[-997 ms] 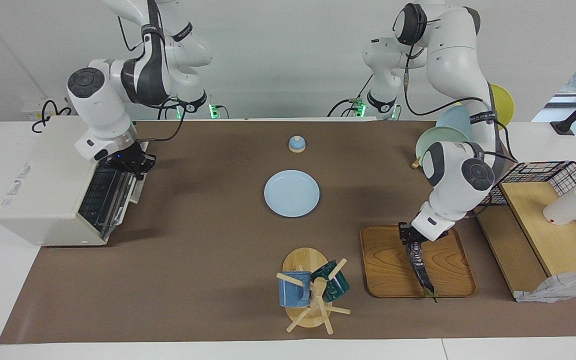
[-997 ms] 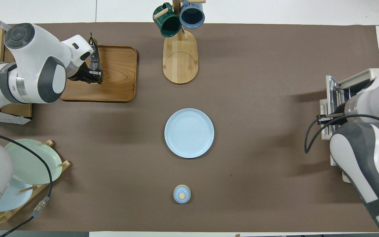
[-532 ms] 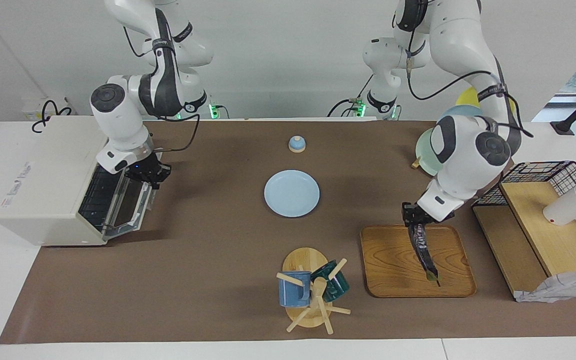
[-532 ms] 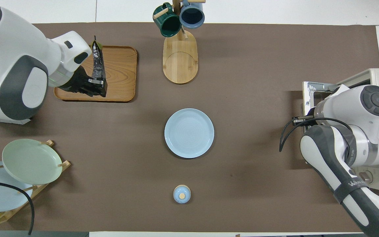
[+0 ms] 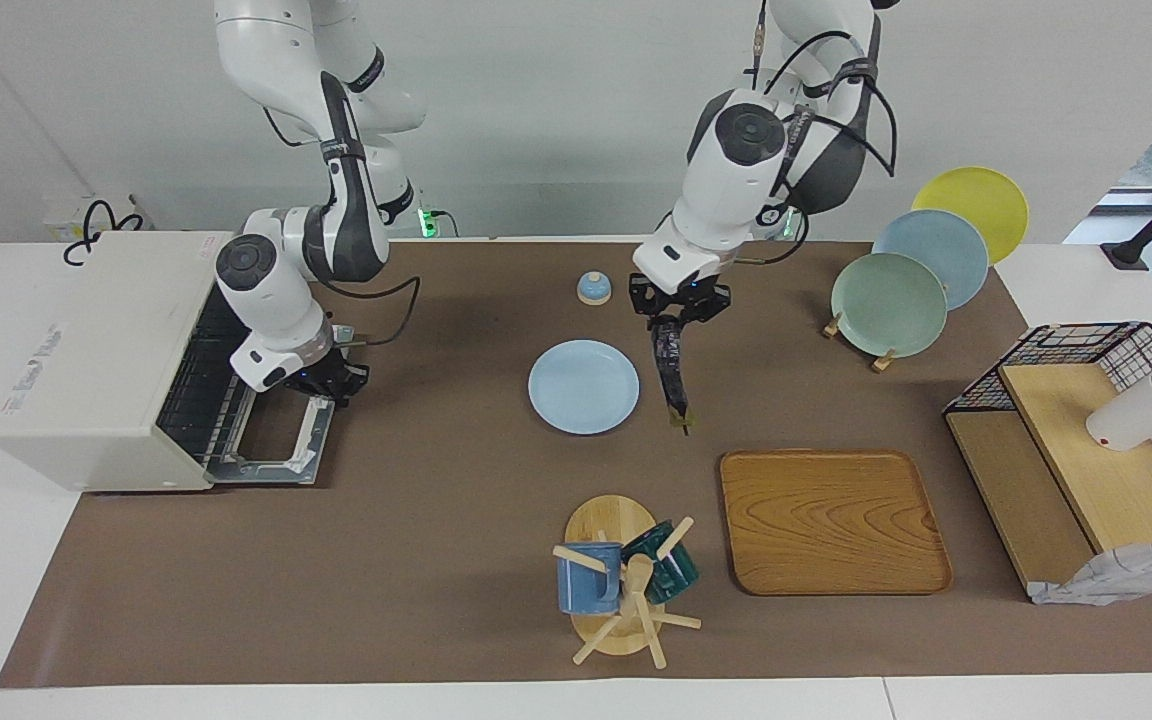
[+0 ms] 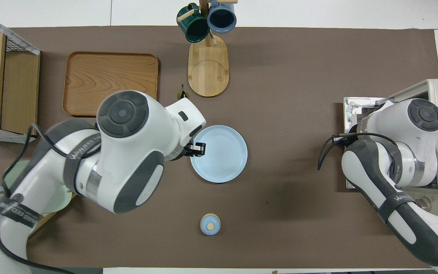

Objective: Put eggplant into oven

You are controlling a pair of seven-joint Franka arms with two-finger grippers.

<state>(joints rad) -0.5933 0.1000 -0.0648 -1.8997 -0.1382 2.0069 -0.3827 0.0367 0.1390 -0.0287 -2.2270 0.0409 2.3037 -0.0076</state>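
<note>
Eggplant (image 5: 669, 372) left the tray (image 5: 833, 520); it now hangs from the left tool (image 5: 677, 313), clamped, over the mat just beside the center plate (image 5: 583, 387). Right tool (image 5: 328, 382) shut on the handle of the oven (image 5: 96, 350) door, now fully down, at the right arm's end. White table (image 5: 1086, 280), brown mat (image 5: 416, 520), white wall. Count: one tray, four plates, two mugs (image 5: 626, 575), one small lidded jar (image 5: 593, 288).

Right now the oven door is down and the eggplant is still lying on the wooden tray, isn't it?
Not quite. The oven door is down, but the eggplant is not on the wooden tray. It hangs from the left gripper, whose fingers are shut on it, beside the blue plate. The facing view shows it.
</note>
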